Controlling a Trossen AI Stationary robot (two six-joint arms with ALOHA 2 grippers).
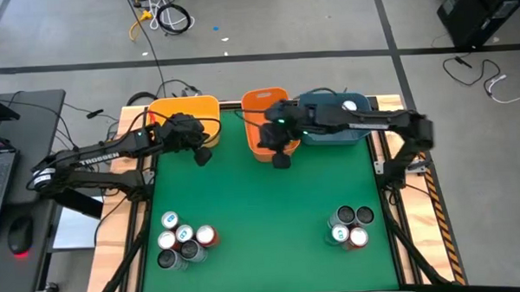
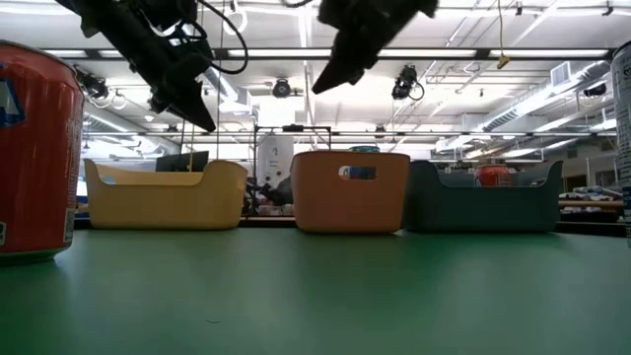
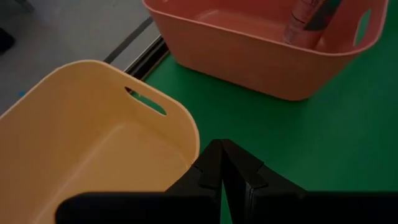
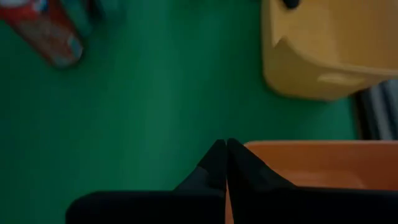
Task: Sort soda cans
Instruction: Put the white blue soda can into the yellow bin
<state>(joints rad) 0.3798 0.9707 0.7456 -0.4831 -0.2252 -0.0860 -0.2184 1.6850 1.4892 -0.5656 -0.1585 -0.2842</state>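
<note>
Red can (image 2: 35, 153) right up against the low camera, huge at the near edge of the green tabletop (image 1: 271, 206). From above, two bunches of soda cans along that near side: left cluster (image 1: 183, 237) with white-and-blue, dark grey and red ones packed together, right cluster (image 1: 349, 226) smaller, four or so, touching each other. Wide stretch of bare green between the clusters and the bins.

Further back, both arms hanging over the far part of the tabletop. Left gripper (image 1: 202, 154) just off the near corner of the yellow bin (image 1: 185, 110), fingers (image 3: 214, 168) clenched tip to tip, holding nothing. Right gripper (image 1: 280, 161) reaching across from the right side, hovering at the near wall of the orange bin (image 1: 260, 101), fingers (image 4: 217, 163) pressed shut too, also empty.

At the far edge, three bins in a row: yellow, orange, then dark blue bin (image 1: 333, 133), close beside one another. One can (image 3: 306, 22) leaning inside the orange bin, seen from the left wrist. Something red showing inside the blue bin in the low view, too small to make out
</note>
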